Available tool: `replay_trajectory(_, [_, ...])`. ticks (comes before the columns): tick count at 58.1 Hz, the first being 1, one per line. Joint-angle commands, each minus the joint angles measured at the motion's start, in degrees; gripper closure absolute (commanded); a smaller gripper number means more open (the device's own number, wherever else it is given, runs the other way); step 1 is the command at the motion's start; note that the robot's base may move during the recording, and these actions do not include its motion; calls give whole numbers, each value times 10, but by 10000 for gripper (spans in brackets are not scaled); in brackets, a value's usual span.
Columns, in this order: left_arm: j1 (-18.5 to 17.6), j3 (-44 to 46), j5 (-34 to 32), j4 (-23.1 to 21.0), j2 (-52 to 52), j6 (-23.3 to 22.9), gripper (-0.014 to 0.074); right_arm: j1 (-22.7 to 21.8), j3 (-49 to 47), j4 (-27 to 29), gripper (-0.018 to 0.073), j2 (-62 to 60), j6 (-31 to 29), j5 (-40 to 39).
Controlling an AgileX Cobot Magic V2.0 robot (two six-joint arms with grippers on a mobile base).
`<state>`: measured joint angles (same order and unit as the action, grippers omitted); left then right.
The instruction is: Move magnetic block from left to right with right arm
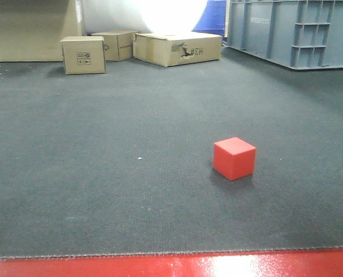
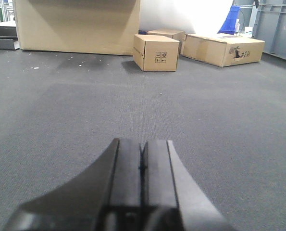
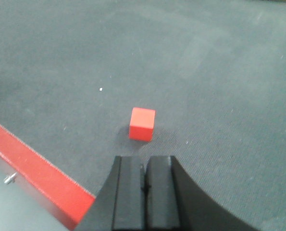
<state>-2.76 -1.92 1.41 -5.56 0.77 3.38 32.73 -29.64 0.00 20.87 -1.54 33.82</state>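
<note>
The magnetic block (image 3: 143, 124) lies just ahead of the closed right tool (image 3: 143, 168).

You've got the magnetic block (image 1: 234, 158): small bright-red cube, plain matte faces, sitting flat on the dark grey carpet, one corner turned toward the front camera. In your right wrist view it lies free, just ahead of the camera.

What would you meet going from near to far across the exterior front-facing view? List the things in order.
Red floor strip → magnetic block → small cardboard box with printed symbols → torn cardboard box.
</note>
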Motion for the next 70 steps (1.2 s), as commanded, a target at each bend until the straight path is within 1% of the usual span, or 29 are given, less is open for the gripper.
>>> replay_trajectory(1, [-3, -4, -46, -3, 6, -4, 722, -14, -6, -26, 497, 0, 0, -73])
replay_trajectory(6, [-3, -4, -46, -3, 6, -4, 722, -52, 15, -37, 497, -19, -1, -90])
replay_trajectory(11, [-3, -4, -46, -3, 6, -4, 722, -116, 49, -40, 497, -51, -1, -104])
replay_trajectory(12, [-3, -4, -46, -3, 6, -4, 722, -138, 59, -40, 497, -59, -1, -113])
replay_trajectory(17, [-3, -4, -46, -3, 6, -4, 722, -200, 102, -40, 497, -94, -1, -150])
replay_trajectory(20, [-3, -4, -46, -3, 6, -4, 722, -245, 138, -37, 497, -122, -1, -186])
replay_trajectory(27, [-3, -4, -46, -3, 6, -4, 722, -306, 203, -35, 497, -167, -1, -246])
replay_trajectory(33, [-3, -4, -46, -3, 6, -4, 722, -347, 254, -12, 497, -201, -1, -296])
replay_trajectory(41, [-3, -4, -46, -3, 6, -4, 722, -373, 317, 27, 497, -226, -1, -372])
replay_trajectory(43, [-3, -4, -46, -3, 6, -4, 722, -375, 314, 31, 497, -227, -1, -350])
replay_trajectory(47, [-3, -4, -46, -3, 6, -4, 722, -375, 314, 29, 497, -227, -2, -345])
replay_trajectory(70, [-3, -4, -46, -3, 6, -4, 722, -375, 314, 28, 497, -227, -2, -341])
